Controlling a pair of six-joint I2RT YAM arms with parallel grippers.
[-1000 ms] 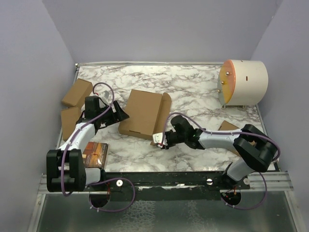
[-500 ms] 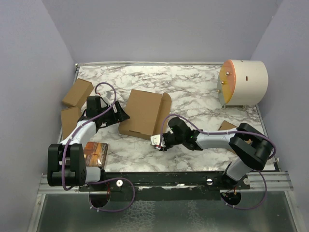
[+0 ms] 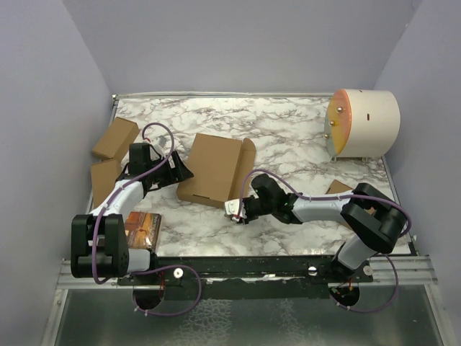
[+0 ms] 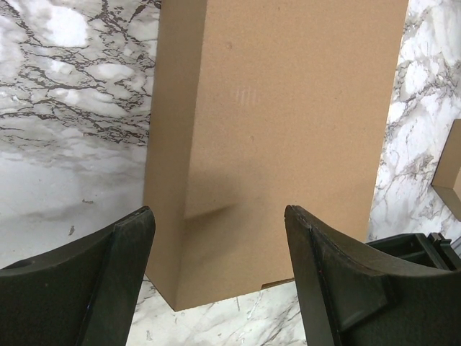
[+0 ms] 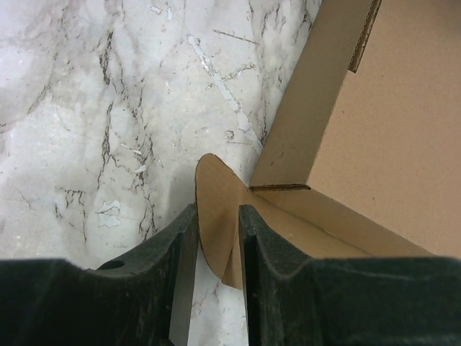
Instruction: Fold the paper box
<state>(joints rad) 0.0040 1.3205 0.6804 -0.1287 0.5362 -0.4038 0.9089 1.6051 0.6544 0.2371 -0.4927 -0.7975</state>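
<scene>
The paper box (image 3: 212, 167) lies mid-table, a brown cardboard mailer with its side flap raised along the right edge. My left gripper (image 3: 186, 171) is open at the box's left side. In the left wrist view its fingers (image 4: 115, 259) stand wide apart before the flat cardboard (image 4: 288, 108), touching nothing. My right gripper (image 3: 234, 211) is at the box's near right corner. In the right wrist view the right gripper (image 5: 218, 209) is partly open around the rounded tab (image 5: 216, 184), which stands upright from the corner of the open box (image 5: 389, 144).
Two smaller cardboard boxes (image 3: 115, 138) (image 3: 105, 180) lie at the left edge, and another (image 3: 338, 189) sits behind the right arm. A cream cylinder with an orange end (image 3: 362, 122) stands at the back right. An orange packet (image 3: 142, 227) lies by the left base.
My right gripper has slid a little to the left along the box's near corner and its jaws have narrowed slightly on the tab. The left arm has barely moved.
</scene>
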